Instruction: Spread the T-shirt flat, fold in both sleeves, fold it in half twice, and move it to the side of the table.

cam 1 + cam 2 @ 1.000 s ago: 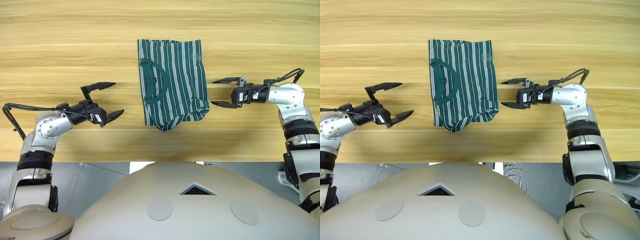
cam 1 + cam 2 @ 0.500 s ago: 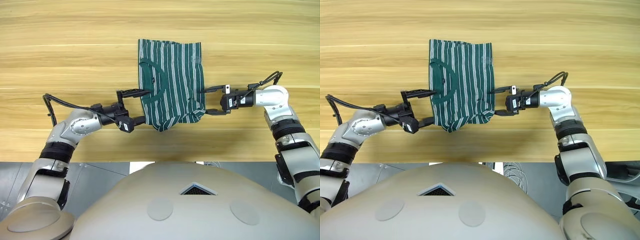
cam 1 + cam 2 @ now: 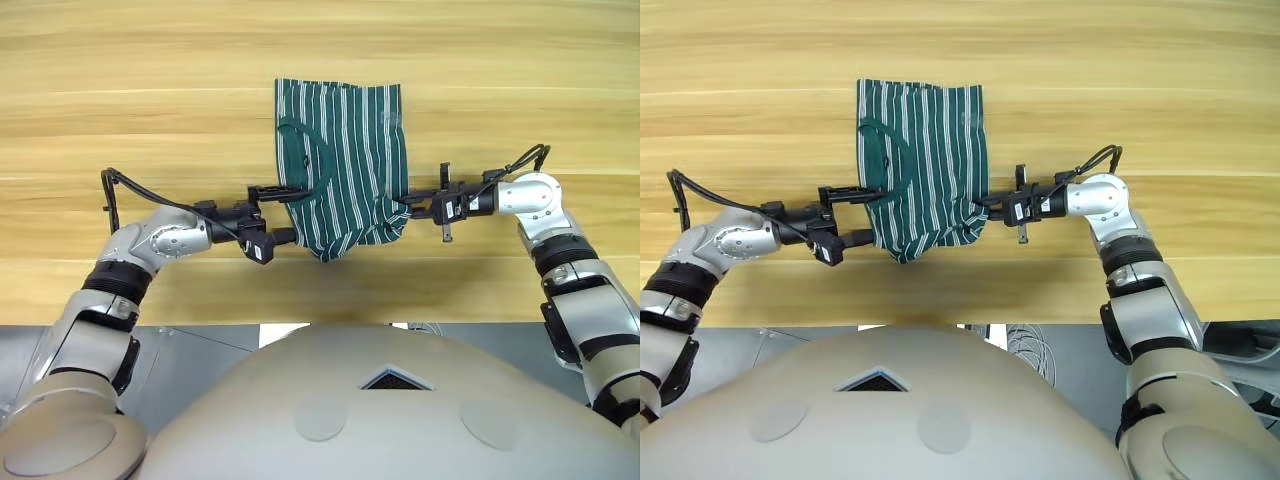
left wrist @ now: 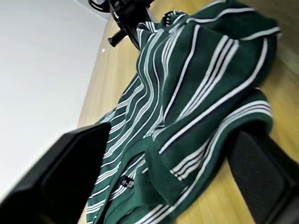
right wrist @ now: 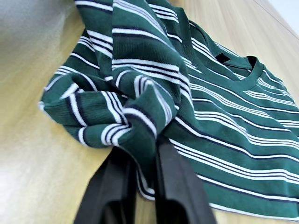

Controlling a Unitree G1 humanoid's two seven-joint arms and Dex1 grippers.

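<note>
Evidently soft and limp, the T-shirt (image 3: 345, 150) lies rumpled on the table (image 3: 150, 80), the right gripper (image 3: 408, 203) pinching its bunched 4 o'clock corner and the left gripper (image 3: 285, 213) spread astride its 8 o'clock edge (hems should grip best).

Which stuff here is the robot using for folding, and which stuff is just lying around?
For the job: striped T-shirt; right gripper, pinching its edge; left gripper, open around the other edge; table.
Just lying about: some cables on the floor below the table's near edge.
</note>
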